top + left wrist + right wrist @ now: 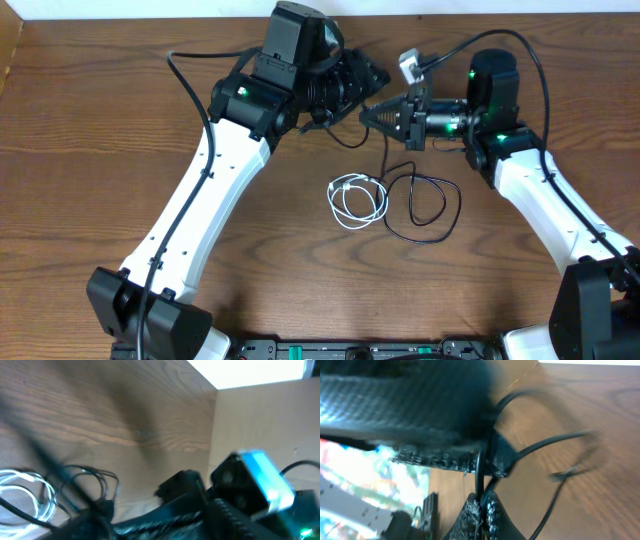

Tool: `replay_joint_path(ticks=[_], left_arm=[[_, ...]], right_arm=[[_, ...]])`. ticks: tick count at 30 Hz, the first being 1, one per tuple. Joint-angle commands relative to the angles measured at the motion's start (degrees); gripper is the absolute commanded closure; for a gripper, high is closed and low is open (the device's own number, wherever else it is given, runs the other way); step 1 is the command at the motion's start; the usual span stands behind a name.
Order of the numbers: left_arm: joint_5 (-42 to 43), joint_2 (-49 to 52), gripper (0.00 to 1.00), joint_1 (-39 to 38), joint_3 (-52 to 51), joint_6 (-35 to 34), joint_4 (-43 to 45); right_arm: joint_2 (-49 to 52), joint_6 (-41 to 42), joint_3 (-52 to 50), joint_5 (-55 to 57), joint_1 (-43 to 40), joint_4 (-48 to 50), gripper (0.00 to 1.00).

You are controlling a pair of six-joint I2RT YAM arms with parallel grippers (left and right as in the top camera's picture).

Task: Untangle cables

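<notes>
The white cable (pixel 340 210) lies coiled on the table in the overhead view. The black cable (pixel 420 241) loops beside it and one strand rises to the grippers. My right gripper (pixel 368 113) points left and is shut on the black cable (pixel 540 445), pinched between its fingertips (pixel 482 507). My left gripper (pixel 362 85) sits just above and left of it, almost touching. Its dark textured finger (pixel 410 405) fills the top of the right wrist view, with black strands coming out from under it. The blurred left wrist view shows the white cable (pixel 30 495) and the black cable (pixel 97 480).
The wooden table (pixel 120 130) has a raised cardboard-coloured wall (pixel 260 420) at its left edge. A small white and grey camera sits on the right gripper. Thick black robot wires (pixel 185 75) arc over both arms.
</notes>
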Motion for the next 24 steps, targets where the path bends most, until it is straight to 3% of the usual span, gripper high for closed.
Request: replay_joint_path(ticks=[1,4,10,18,24], left_arm=[[-2.40,-0.20,0.21,2.56,0.59,13.88,-1.29],[-2.40,-0.55,0.16,7.37,0.61,16.98,-2.82],[-1.95,-0.87,0.15,13.46,0.61,17.86,-6.05],[0.24,-0.92,0.16,13.68,0.61,21.07,-4.92],[0.35,-0.94,0.16,13.42,0.61,21.97,-5.22]], right_arm=[[-1.01,8.85,0.52,6.82,-3.17,1.25,0.99],[-2.69,12.90,0.66,10.54,-5.46,2.89,0.99],[-5.77,16.24,5.49,12.20,-9.66,3.06,0.99],[-5.99,12.76,13.03,14.73,-12.68,-6.08,0.99],[-5.99,12.41,15.63,20.48,-20.17,-6.99,0.98]])
